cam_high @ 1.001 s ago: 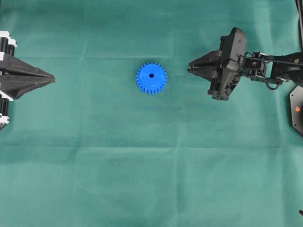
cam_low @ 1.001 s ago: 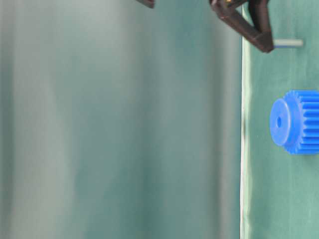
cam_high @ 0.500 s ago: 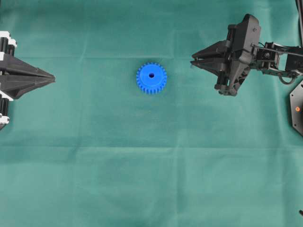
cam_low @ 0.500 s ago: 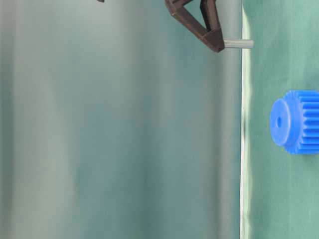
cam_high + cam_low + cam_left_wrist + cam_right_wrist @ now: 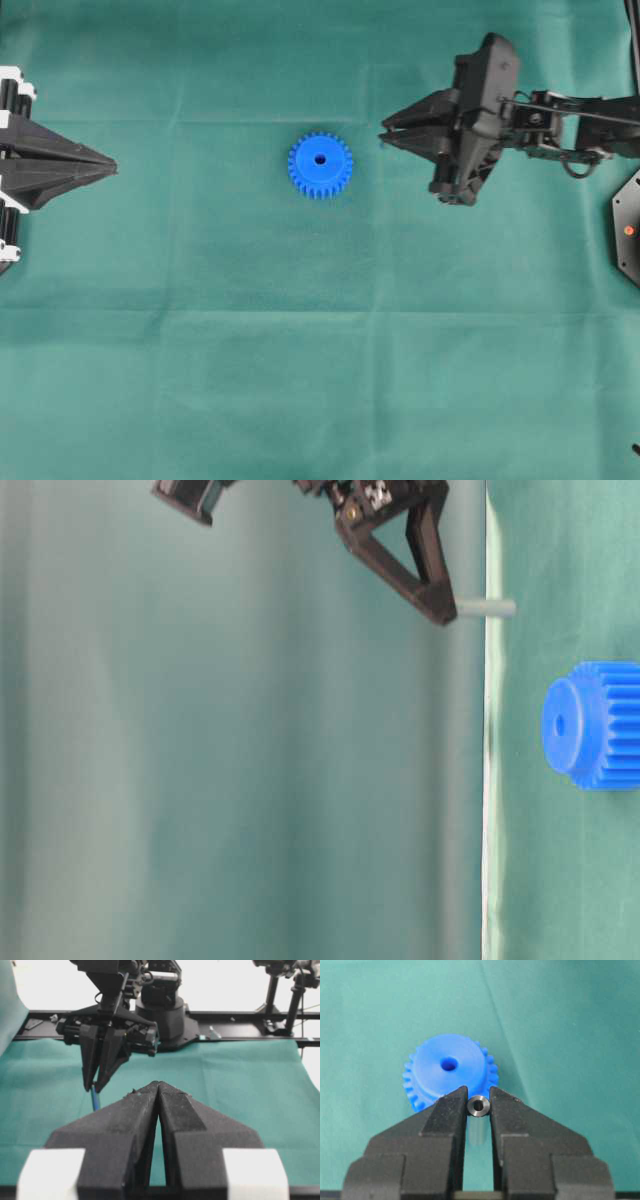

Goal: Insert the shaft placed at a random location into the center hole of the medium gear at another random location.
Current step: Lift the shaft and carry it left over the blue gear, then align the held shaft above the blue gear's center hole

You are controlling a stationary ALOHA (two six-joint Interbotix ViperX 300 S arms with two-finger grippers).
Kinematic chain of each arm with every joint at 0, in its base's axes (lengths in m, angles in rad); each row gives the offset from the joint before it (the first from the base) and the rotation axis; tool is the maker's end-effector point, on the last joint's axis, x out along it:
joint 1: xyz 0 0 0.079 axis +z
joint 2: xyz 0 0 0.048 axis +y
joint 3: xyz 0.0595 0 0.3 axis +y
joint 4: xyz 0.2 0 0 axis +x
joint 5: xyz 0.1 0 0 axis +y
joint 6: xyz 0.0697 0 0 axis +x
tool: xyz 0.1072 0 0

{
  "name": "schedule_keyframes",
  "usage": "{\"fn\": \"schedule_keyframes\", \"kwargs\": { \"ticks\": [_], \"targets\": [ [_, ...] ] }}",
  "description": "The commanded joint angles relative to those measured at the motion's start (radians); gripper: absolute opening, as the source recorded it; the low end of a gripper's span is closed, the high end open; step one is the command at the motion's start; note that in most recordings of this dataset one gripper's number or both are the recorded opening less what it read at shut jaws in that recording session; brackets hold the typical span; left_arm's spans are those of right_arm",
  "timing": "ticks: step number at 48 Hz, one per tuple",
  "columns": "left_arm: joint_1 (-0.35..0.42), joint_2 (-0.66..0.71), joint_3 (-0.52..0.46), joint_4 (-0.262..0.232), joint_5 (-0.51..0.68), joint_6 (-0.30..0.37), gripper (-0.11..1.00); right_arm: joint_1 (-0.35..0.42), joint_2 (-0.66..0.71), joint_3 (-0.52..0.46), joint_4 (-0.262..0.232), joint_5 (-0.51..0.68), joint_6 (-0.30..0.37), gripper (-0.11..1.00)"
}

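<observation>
We find the shaft (image 5: pixel 479 1106) clamped between the fingertips of the right gripper (image 5: pixel 478 1105), standing upright with its hollow top end level with the tips and its lower part hanging down below them. In the table-level view the shaft (image 5: pixel 486 608) sticks out past the fingertips toward the green cloth (image 5: pixel 570 880) and is clear of it, off to one side of the gear (image 5: pixel 595 725). Seen from overhead, the right gripper (image 5: pixel 383 137) is right of the gear (image 5: pixel 320 165) and apart from it, its tips pointing toward it. The gear lies flat on the green cloth (image 5: pixel 300 380) near the middle of the table, hub up, and we note its center hole (image 5: pixel 320 158) is open, with nothing in it. The left gripper (image 5: pixel 110 167) sits at the left edge, well apart from the gear; its fingers (image 5: pixel 135 1110) are pressed together and grip nothing.
</observation>
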Motion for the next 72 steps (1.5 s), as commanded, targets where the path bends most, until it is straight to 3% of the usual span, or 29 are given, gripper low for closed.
{"fn": "schedule_keyframes", "kwargs": {
  "ticks": [1, 27, 72],
  "targets": [
    [0.002, 0.008, -0.017, 0.002, -0.005, -0.002, 0.0, 0.012, 0.026, -0.061, 0.003, -0.018, -0.005, 0.14],
    [0.002, 0.009, -0.015, 0.002, -0.005, -0.002, 0.0, 0.048, 0.21, -0.258, 0.011, -0.031, -0.003, 0.14],
    [0.002, 0.008, -0.015, 0.002, -0.008, -0.002, 0.0, 0.051, 0.282, -0.242, 0.043, -0.067, -0.003, 0.14]
  ]
}}
